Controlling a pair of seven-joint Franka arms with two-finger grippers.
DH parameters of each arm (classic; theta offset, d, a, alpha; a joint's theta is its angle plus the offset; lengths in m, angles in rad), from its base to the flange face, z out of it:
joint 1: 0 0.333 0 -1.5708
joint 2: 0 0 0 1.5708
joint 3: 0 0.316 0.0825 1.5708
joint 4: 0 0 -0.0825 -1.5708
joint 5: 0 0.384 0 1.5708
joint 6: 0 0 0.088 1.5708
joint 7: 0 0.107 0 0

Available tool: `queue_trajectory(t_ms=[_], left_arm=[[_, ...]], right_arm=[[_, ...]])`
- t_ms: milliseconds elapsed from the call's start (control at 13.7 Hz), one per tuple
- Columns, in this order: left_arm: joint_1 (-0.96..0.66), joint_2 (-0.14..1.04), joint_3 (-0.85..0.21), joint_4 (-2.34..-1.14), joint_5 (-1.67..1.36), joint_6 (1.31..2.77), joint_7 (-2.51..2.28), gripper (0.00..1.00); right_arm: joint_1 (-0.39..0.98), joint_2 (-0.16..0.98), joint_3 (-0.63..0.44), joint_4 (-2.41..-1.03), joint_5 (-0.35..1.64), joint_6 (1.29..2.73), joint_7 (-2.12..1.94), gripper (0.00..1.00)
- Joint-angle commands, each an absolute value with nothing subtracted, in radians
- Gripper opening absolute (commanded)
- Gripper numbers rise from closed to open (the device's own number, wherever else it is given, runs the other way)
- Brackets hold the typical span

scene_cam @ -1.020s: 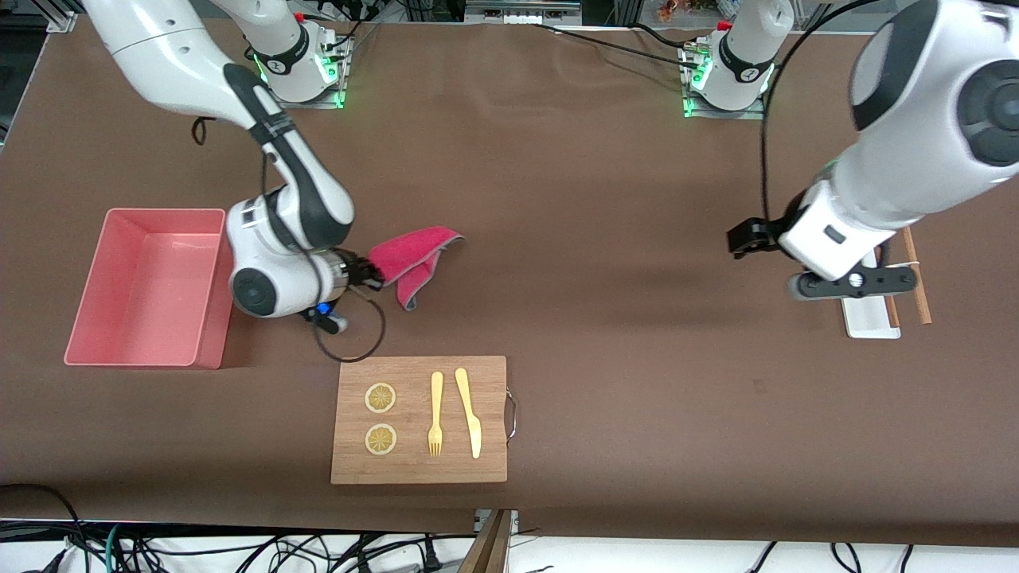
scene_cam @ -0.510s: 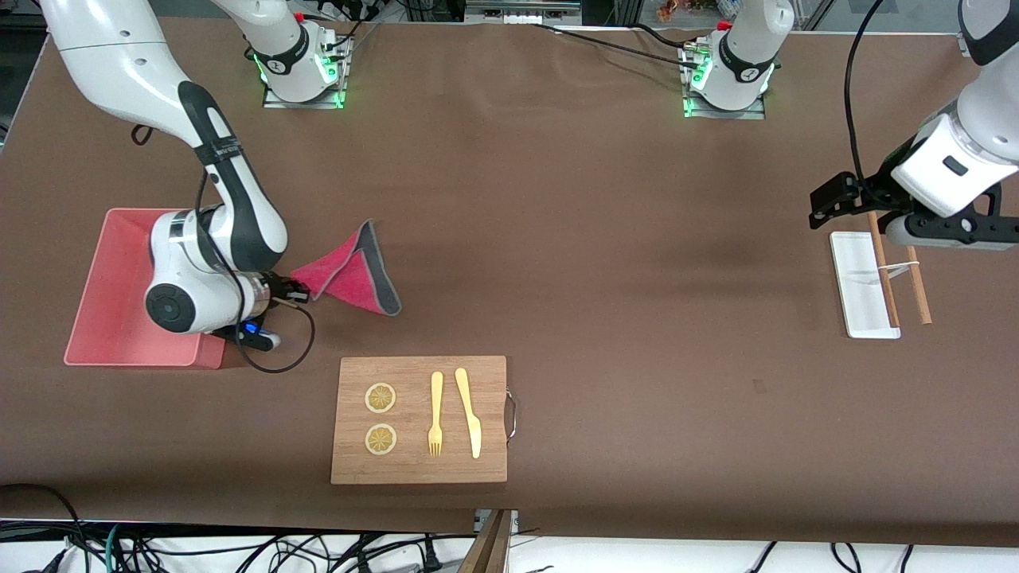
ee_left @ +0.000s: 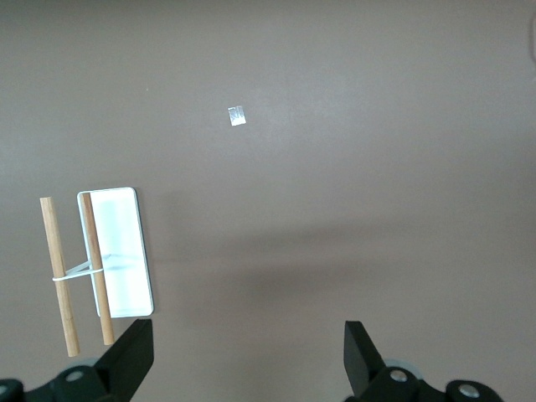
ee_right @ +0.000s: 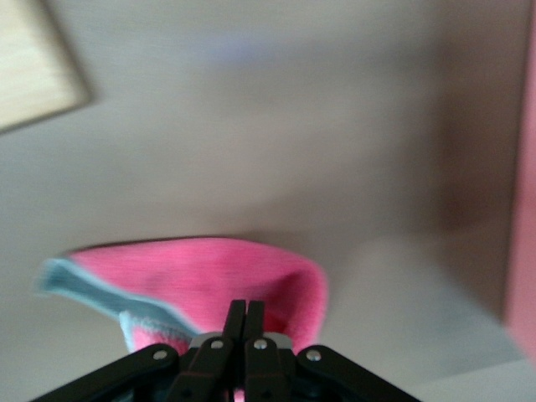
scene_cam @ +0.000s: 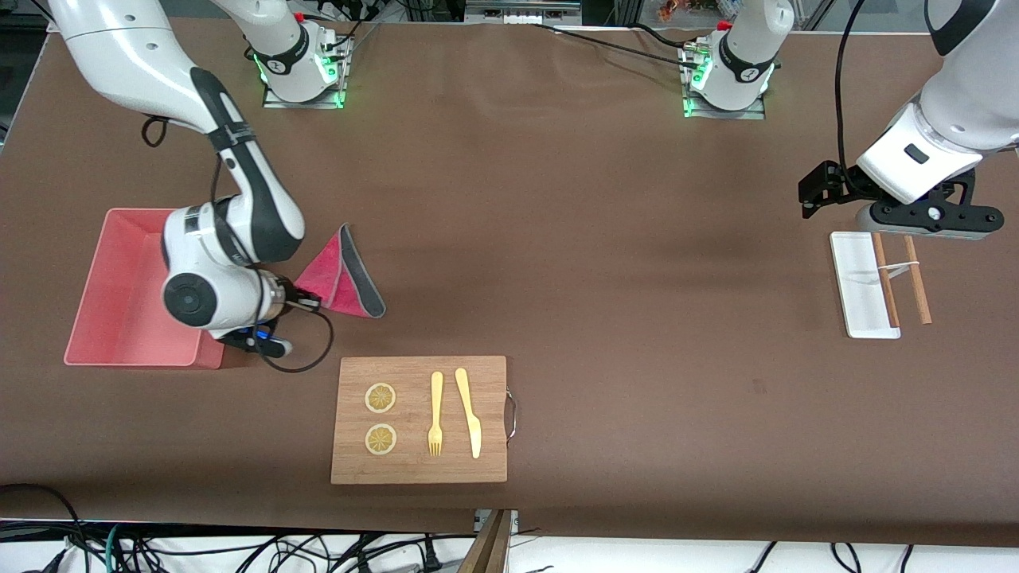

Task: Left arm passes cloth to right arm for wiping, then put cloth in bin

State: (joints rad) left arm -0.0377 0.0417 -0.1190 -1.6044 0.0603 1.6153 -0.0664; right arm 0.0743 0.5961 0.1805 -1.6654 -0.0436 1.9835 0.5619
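Observation:
The cloth [scene_cam: 341, 275], pink with a dark grey side showing, hangs pinched by one corner in my right gripper [scene_cam: 307, 302], which is shut on it. In the right wrist view the shut fingers [ee_right: 244, 316] bite into the pink fold of the cloth [ee_right: 209, 272]. The right wrist sits over the bin's [scene_cam: 119, 270] wall that faces the table's middle, and the cloth trails just outside the bin. My left gripper [scene_cam: 818, 191] hangs open and empty over bare table beside the white tray, its fingers [ee_left: 127, 355] spread wide.
A wooden cutting board [scene_cam: 419, 419] with two lemon slices, a yellow fork and a knife lies nearer the front camera than the cloth. A white tray [scene_cam: 856, 274] with two banded wooden sticks [scene_cam: 914, 278] lies at the left arm's end.
The right arm has carried the cloth a little way toward the bin, and the cloth shows more of its grey side. The left arm has drawn back toward its end, over the tray.

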Motion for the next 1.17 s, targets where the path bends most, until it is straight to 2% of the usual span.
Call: queue_trajectory(t_ms=[0, 510, 801, 1093], left_arm=[[-0.029, 0.038, -0.133, -1.591, 0.063, 1.601, -0.055, 1.0], [-0.034, 0.067, -0.133, -1.556, 0.043, 1.612, -0.052, 1.0], [-0.032, 0.072, -0.133, -1.554, 0.043, 1.612, -0.049, 1.0], [-0.034, 0.072, -0.133, -1.554, 0.043, 1.612, -0.049, 1.0]], right_arm=[[0.095, 0.62, 0.238, -1.661, -0.067, 2.045, 0.725, 0.0], [0.227, 0.686, 0.319, -1.637, -0.061, 2.204, 1.095, 0.0], [0.259, 0.718, 0.399, -1.597, -0.058, 2.265, 1.288, 0.0], [0.259, 0.726, 0.423, -1.594, -0.063, 2.324, 1.338, 0.0]])
